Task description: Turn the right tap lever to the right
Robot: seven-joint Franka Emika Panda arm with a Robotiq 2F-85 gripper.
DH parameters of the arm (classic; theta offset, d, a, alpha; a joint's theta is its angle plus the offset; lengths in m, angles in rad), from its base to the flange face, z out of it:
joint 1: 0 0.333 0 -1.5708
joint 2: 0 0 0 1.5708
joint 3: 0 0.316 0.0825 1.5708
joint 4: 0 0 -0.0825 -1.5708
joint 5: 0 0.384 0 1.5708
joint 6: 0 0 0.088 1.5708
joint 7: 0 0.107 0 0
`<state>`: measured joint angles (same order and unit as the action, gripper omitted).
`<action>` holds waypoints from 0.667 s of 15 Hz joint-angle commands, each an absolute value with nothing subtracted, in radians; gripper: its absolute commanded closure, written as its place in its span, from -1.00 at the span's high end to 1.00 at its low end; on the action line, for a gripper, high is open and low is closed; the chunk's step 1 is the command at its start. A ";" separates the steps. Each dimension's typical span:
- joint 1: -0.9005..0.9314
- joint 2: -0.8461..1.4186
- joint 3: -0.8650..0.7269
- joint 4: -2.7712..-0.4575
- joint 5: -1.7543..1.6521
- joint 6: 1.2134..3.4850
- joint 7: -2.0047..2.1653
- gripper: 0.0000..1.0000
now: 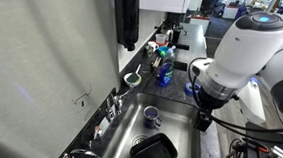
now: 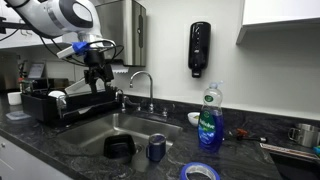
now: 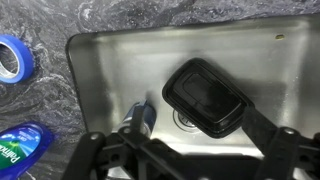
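While the dark stone bench (image 2: pixel 250 165) runs along the wall, the white arm (image 1: pixel 249 51) reaches in over the steel sink (image 3: pixel 260 60) set into it. In an exterior view, a black rack (image 2: pixel 38 105) stands on the bench at nine o'clock of the sink. A black soap dispenser (image 2: pixel 199 48) hangs on the wall at about one o'clock of the tap. Inside the basin lies a black rectangular container (image 3: pixel 205 95), over the drain. A blue mug (image 3: pixel 140 118) stands upright just beside it, at eight o'clock in the wrist view. A blue dish-soap bottle (image 2: pixel 209 118) stands on the bench at three o'clock of the sink, and a roll of blue tape (image 3: pixel 12 58) lies flat on the stone near it. The hand (image 2: pixel 97 82) hangs above the basin, pointing down, with its fingers (image 3: pixel 90 145) spread wide apart and nothing between them; it touches nothing. The curved chrome spout (image 2: pixel 140 80) rises behind the sink, at three o'clock of the hand. The right tap lever (image 2: pixel 165 112) sits low at four o'clock of the spout's arch, just beside its base and well apart from the hand; it is too small to tell which way it points
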<state>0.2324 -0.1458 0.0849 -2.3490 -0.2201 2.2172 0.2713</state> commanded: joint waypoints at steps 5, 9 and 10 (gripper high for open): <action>0.121 -0.273 0.030 -2.374 -0.069 2.139 -0.002 1.00; 0.099 -0.263 0.032 -2.356 -0.082 2.150 -0.008 1.00; 0.097 -0.264 0.030 -2.356 -0.081 2.150 -0.012 1.00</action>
